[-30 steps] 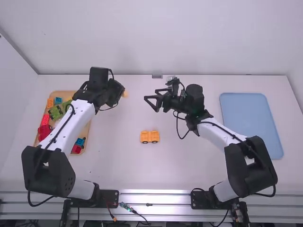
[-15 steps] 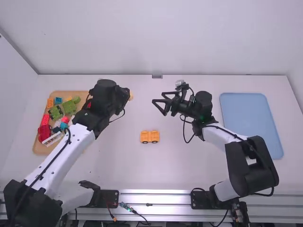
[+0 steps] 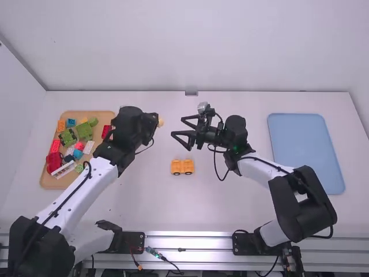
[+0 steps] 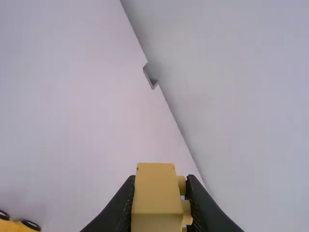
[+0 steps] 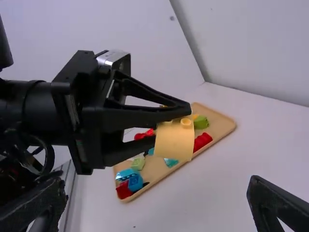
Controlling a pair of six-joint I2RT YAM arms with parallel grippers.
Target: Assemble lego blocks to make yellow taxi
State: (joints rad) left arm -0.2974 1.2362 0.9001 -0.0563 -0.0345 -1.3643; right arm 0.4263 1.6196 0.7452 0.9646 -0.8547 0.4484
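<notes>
So the left arm (image 3: 78,193) slants up from its base and inward, left gripper (image 3: 157,121) aimed at the middle and pinching a yellow block (image 3: 161,122) above the table. The right arm (image 3: 259,169) bends in from its side, right gripper (image 3: 177,127) facing it, fingers spread wide with nothing between them. The car base (image 3: 183,167) sits on the table between the arms, nearer the camera than both grippers.

The high view gives you the whole base plus the blue tray (image 3: 305,153). The left wrist view gets just a corner of that base, while the right wrist view shows the block's studs (image 5: 186,123) and the wooden tray (image 5: 153,173) beyond.
</notes>
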